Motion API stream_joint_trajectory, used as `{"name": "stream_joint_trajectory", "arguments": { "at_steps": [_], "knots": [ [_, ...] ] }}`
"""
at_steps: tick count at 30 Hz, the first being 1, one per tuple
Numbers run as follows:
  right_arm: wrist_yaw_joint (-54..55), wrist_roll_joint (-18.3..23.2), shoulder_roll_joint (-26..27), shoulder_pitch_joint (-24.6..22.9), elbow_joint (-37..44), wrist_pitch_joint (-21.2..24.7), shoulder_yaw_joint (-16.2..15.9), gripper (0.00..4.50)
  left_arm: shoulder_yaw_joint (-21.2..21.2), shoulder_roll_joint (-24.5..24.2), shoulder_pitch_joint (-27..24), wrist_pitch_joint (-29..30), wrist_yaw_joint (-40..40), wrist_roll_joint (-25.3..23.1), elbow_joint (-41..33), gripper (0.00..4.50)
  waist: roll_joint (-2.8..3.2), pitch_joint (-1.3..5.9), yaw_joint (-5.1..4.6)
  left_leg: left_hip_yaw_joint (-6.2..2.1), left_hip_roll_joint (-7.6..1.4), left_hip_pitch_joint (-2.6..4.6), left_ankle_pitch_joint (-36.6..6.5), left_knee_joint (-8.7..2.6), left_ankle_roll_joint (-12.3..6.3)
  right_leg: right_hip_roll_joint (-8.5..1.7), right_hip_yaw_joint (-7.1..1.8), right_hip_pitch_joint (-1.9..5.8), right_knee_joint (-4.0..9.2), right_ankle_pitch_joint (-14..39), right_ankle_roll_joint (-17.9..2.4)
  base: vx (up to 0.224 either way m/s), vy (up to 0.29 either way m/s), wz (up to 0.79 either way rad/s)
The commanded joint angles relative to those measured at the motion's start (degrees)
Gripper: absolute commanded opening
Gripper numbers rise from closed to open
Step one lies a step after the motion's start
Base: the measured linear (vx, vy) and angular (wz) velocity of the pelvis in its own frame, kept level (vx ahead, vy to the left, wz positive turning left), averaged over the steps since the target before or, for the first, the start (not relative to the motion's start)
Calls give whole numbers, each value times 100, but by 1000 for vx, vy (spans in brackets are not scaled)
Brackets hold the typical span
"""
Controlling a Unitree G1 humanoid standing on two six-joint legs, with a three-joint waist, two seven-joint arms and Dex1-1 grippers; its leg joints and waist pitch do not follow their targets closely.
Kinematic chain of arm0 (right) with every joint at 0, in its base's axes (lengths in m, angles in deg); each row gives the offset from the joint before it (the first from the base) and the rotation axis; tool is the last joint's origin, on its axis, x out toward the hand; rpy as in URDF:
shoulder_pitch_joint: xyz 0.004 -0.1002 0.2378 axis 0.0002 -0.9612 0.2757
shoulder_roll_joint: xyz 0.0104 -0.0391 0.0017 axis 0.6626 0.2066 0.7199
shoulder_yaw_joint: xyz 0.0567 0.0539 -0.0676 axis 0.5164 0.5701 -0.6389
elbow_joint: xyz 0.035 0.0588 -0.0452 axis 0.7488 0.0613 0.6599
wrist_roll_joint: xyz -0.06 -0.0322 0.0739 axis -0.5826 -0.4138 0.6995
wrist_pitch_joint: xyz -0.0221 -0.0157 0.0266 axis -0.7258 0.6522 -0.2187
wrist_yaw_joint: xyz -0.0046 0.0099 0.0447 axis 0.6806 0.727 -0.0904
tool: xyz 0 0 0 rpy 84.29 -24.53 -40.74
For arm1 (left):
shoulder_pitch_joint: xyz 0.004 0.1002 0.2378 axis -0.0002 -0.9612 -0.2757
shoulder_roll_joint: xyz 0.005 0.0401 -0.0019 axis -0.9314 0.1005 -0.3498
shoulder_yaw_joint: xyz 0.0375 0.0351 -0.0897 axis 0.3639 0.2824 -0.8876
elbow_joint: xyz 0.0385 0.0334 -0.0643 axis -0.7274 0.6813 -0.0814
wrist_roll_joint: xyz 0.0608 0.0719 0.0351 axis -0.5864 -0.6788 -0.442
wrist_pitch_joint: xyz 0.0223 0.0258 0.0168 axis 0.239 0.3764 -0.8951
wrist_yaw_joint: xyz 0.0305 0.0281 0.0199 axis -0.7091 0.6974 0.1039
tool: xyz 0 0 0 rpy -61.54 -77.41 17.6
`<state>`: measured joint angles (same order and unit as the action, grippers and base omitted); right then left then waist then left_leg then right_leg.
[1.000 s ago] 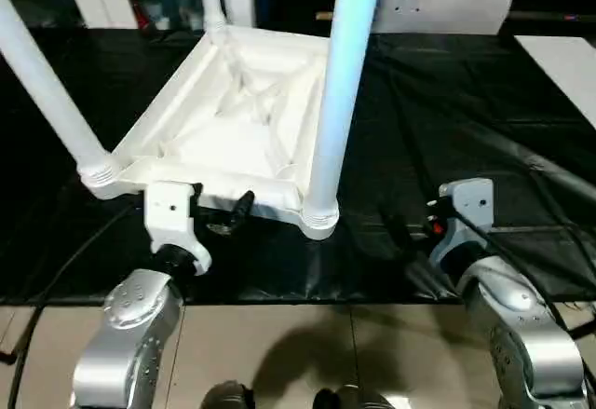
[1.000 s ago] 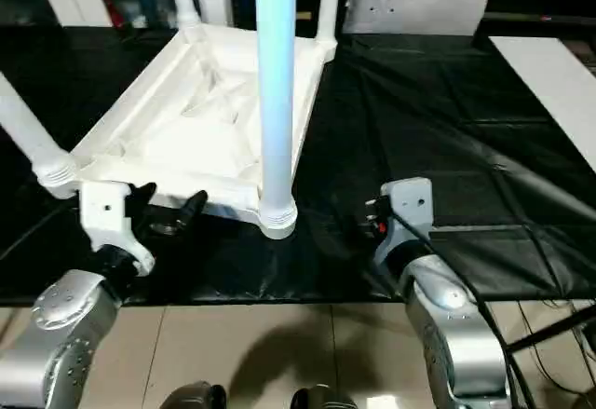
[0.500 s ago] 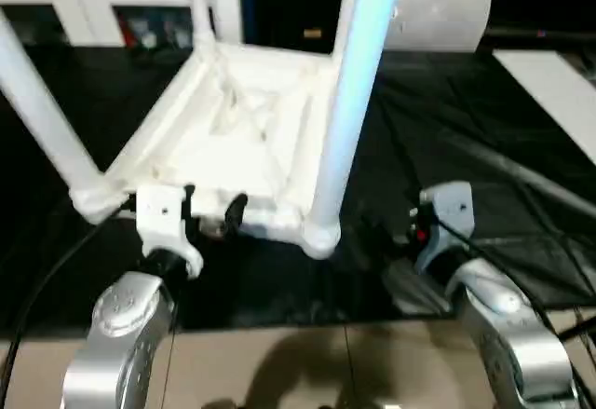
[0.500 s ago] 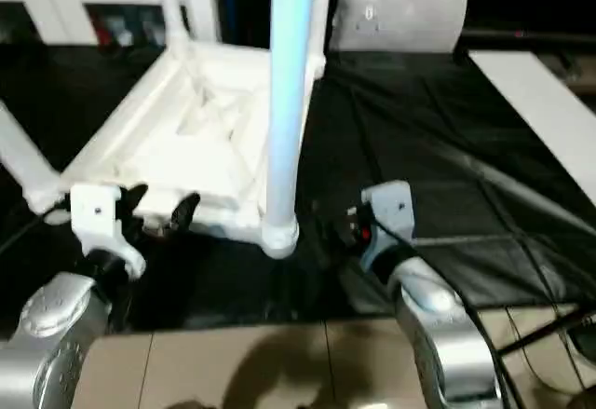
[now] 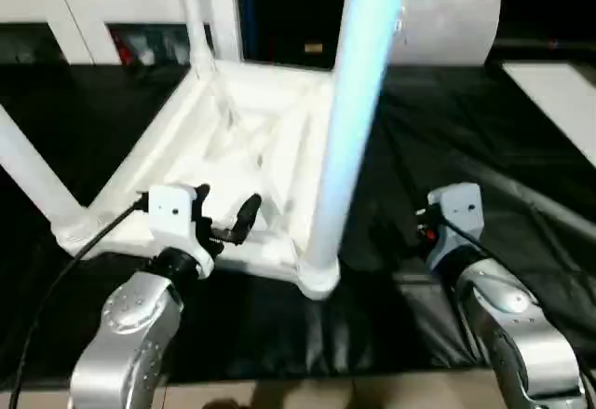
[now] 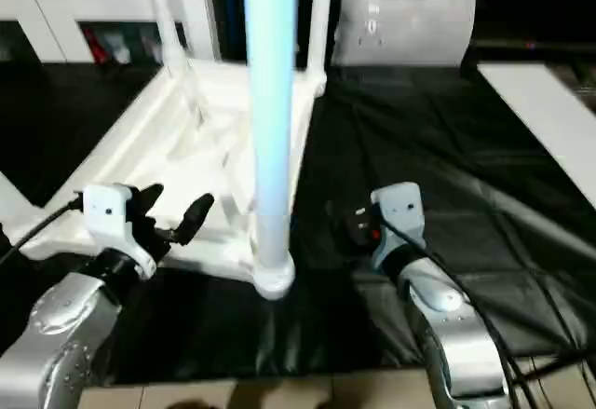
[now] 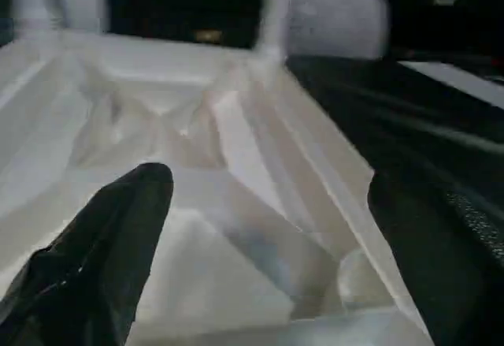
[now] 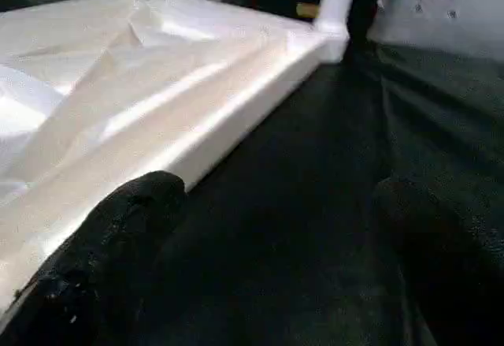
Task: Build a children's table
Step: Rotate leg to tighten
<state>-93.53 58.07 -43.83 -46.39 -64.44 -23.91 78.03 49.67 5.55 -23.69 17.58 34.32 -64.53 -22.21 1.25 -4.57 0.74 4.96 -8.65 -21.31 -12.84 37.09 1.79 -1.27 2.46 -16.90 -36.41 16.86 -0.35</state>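
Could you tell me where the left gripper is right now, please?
In the left eye view, the left gripper sits open at the near edge of the upturned table top, left of the nearest leg.

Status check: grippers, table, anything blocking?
Left gripper open at table top edge. Right gripper open, empty, over black sheet. Table upside down, legs fitted. Nothing blocking.

Silver rounded forearms (image 5: 130,325), white wrist housings, black two-fingered left tool (image 5: 228,218), black cables
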Motion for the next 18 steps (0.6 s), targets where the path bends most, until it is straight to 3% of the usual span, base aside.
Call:
{"name": "stream_joint_trajectory", "arguments": {
  "at_steps": [1,2,3,4,5,6,7,9,11,13,14,15,16,18],
  "knots": [
    [-41,15,-56,35,-13,-51,59,450,-2,-70,-22,-108,-278,85,48,445,141,240,-111,-290,-541,166,-259,-652,-618,-307,-73,-92,214,-103,-1018,79,101,-2],
    [-58,19,-66,34,-20,-64,60,450,13,-101,-15,-114,-324,85,64,445,88,353,-162,-302,-552,221,515,-519,-807,-444,-131,-130,172,-1132,-1047,79,101,-2],
    [-385,119,-253,23,-96,-145,46,450,215,-462,104,-168,-874,39,250,445,14,444,-91,-238,-454,175,2131,-341,-1050,-512,-191,-135,126,-2381,-1023,55,70,4],
    [-587,180,-366,10,-133,-174,28,450,329,-650,165,-190,-1167,10,342,445,-9,466,-56,-225,-406,162,2645,-304,-1150,-512,-215,-124,98,-2763,-963,19,58,0],
    [-587,180,-366,10,-133,-174,28,450,329,-650,165,-190,-1167,10,342,445,-47,443,-19,-144,-318,78,2725,-322,-1141,-561,-235,-103,129,-2902,-885,19,58,0],
    [-1039,286,-603,6,-188,-253,-53,450,529,-1001,307,-160,-1737,47,502,445,-71,443,-19,-104,-287,16,2538,-344,-1068,-600,-249,-54,133,-2951,-894,0,0,0],
    [-1110,298,-643,6,-197,-269,-68,450,561,-1058,331,-158,-1829,50,530,445,-87,386,20,-44,-259,-39,1710,-427,-942,-638,-239,-36,206,-2598,-876,0,0,0],
    [-1519,286,-918,66,-316,-436,-167,450,803,-1489,595,-186,-2521,12,829,445,-53,275,19,-19,-370,8,-110,-604,-600,-682,-237,-69,328,-1077,-1154,-30,2,-1],
    [-1737,325,-1045,100,-336,-472,-179,450,896,-1684,768,-117,-2933,100,977,445,-35,212,3,20,-394,56,-1123,-687,-313,-700,-271,-108,406,-76,-1330,-70,-3,2],
    [-2072,378,-1250,121,-300,-570,-218,450,1023,-1968,1013,-174,-3555,134,1222,445,-50,183,9,86,-376,120,-1764,-722,-32,-716,-317,-156,496,934,-1292,-80,-6,3],
    [-2181,377,-1337,111,-290,-618,-247,450,1103,-2068,1117,-288,-3791,94,1383,445,-40,148,7,93,-377,91,-1839,-754,53,-740,-340,-159,532,1265,-1215,-81,-6,1],
    [-2295,373,-1432,106,-288,-653,-267,450,1203,-2141,1265,-410,-3995,6,1599,418,-18,147,8,103,-394,101,-1878,-759,114,-753,-358,-198,536,1385,-1174,-65,-3,-2],
    [-2502,391,-1574,83,-264,-701,-316,450,1335,-2207,1471,-560,-4250,-93,1913,410,-47,135,-2,108,-391,90,-1912,-773,119,-745,-356,-197,562,1493,-1129,0,0,0],
    [-2862,510,-1761,51,-163,-734,-387,450,1503,-2240,1767,-721,-4455,-236,2276,405,-32,173,21,128,-404,104,-1816,-764,121,-746,-365,-211,557,1444,-1077,0,0,0]
  ]
}}
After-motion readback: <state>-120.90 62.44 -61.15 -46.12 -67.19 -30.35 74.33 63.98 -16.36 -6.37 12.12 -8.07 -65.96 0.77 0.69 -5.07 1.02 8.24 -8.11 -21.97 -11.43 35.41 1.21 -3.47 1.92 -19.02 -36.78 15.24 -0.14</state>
